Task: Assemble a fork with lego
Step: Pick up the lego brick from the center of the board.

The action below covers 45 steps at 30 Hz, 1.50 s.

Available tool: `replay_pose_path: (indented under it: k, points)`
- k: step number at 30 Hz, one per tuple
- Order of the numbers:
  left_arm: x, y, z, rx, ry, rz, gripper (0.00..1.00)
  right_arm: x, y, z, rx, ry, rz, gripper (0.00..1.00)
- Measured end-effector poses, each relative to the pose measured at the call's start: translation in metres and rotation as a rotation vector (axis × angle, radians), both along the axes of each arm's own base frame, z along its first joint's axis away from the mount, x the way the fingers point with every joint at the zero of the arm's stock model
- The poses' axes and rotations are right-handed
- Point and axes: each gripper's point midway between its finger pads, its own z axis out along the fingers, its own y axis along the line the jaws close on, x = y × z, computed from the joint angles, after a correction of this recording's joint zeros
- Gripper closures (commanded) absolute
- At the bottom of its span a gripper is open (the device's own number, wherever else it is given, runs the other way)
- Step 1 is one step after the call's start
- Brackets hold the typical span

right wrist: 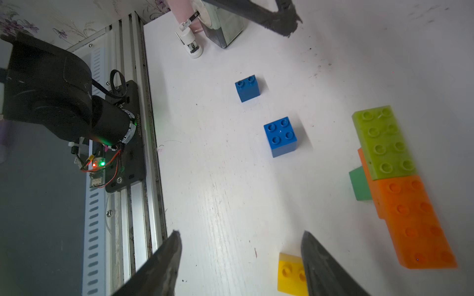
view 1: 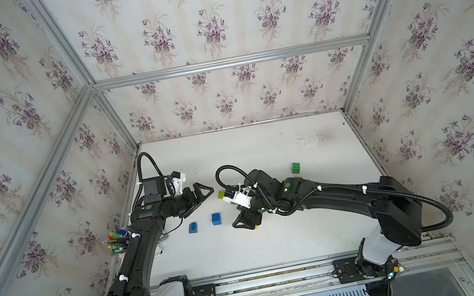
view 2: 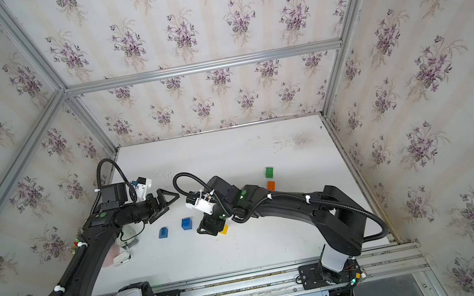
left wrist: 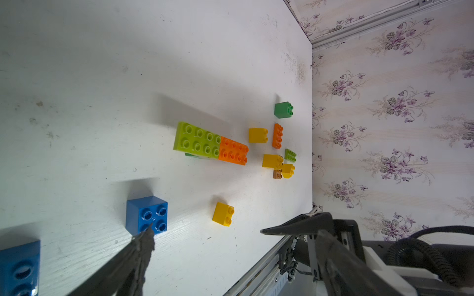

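Observation:
A lime-green oblong lego brick [right wrist: 383, 142] and an orange oblong one [right wrist: 415, 220] lie end to end at mid-table, joined over a green brick [right wrist: 360, 183]. Two blue bricks [view 1: 216, 218] [view 1: 192, 227] stand to their left. A small yellow brick [right wrist: 289, 273] lies on the table beside one finger of my right gripper [right wrist: 241, 234], which hangs open well above the table, holding nothing. My left gripper [left wrist: 207, 232] is wide open and empty above the blue bricks. More yellow, orange, green and brown bricks [left wrist: 278, 153] cluster right of mid-table, mostly hidden under my right arm in both top views.
A cup of coloured pens [view 1: 119, 240] stands at the left wall behind my left arm. A metal box [right wrist: 225, 25] and a white device [right wrist: 191, 41] sit at the table's left edge. The aluminium rail [view 1: 283, 274] runs along the front edge.

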Motion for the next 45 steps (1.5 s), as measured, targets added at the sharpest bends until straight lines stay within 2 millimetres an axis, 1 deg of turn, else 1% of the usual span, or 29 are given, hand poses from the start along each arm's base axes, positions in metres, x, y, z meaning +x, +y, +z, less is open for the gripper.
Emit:
replay_pose_path:
  k: [4, 6, 7, 13, 15, 19, 21, 24, 31, 36, 40, 43, 45]
  points:
    - [0.001, 0.005, -0.002, 0.016, 0.006, 0.021, 0.0, -0.009, 0.013, -0.017, -0.038, 0.037, 0.042, 0.33]
    - [0.002, 0.011, -0.004, 0.024, 0.013, 0.043, 0.0, -0.008, 0.017, -0.022, -0.056, 0.048, 0.048, 0.39]
    - [0.002, 0.015, -0.005, 0.026, 0.02, 0.056, 0.0, -0.008, 0.021, -0.023, -0.059, 0.048, 0.051, 0.4]
    - [0.002, 0.04, -0.016, 0.019, 0.081, 0.156, 0.0, -0.001, 0.034, -0.038, -0.095, 0.016, 0.055, 0.34]
    - [0.001, 0.046, -0.019, 0.015, 0.1, 0.18, 0.0, 0.002, 0.039, -0.043, -0.114, -0.013, 0.062, 0.33]
    - [-0.002, 0.061, -0.025, -0.003, 0.135, 0.242, 0.0, 0.01, 0.047, -0.048, -0.136, -0.066, 0.063, 0.31]
    - [-0.005, 0.069, -0.029, -0.018, 0.159, 0.276, 0.0, 0.019, 0.05, -0.048, -0.147, -0.096, 0.048, 0.3]
    - [-0.007, 0.075, -0.03, -0.04, 0.172, 0.301, 0.0, 0.029, 0.056, -0.051, -0.165, -0.127, 0.046, 0.3]
    - [-0.01, 0.084, -0.033, -0.066, 0.187, 0.328, 0.0, 0.041, 0.065, -0.062, -0.208, -0.167, 0.063, 0.3]
    - [-0.011, 0.087, -0.037, -0.088, 0.198, 0.337, 0.0, 0.048, 0.072, -0.07, -0.234, -0.189, 0.074, 0.31]
    - [-0.012, 0.089, -0.036, -0.093, 0.191, 0.336, 0.0, 0.053, 0.076, -0.075, -0.249, -0.194, 0.08, 0.31]
    - [-0.012, 0.09, -0.037, -0.096, 0.193, 0.337, 0.0, 0.057, 0.079, -0.077, -0.253, -0.2, 0.086, 0.33]
    - [-0.012, 0.09, -0.039, -0.101, 0.197, 0.338, 0.0, 0.058, 0.08, -0.079, -0.257, -0.2, 0.09, 0.36]
